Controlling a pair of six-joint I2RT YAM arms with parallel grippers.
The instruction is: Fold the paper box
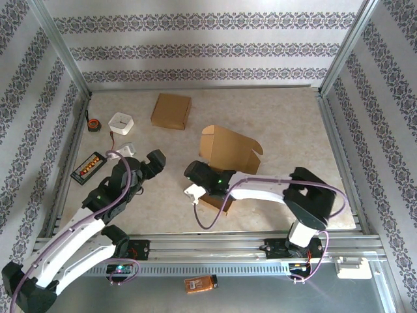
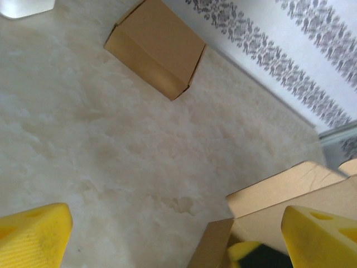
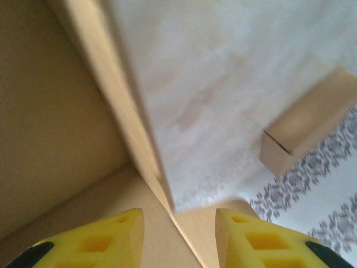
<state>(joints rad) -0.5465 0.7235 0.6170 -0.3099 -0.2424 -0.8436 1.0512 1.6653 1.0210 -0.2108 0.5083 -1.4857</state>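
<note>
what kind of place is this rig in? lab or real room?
Most likely a purpose-built robot test cell, not a lived-in room: aluminium frame posts at the corners, wallpaper panels as walls, and a base rail bolted along the tabletop near edge.

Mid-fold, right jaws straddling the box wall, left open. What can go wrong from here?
1. The right gripper has its jaws apart around a wall of the half-folded box. Unheld, the wall may spring back, or snag as the arm withdraws.
2. The left gripper is open beside the box, not bracing it, so a push could slide it.
</note>
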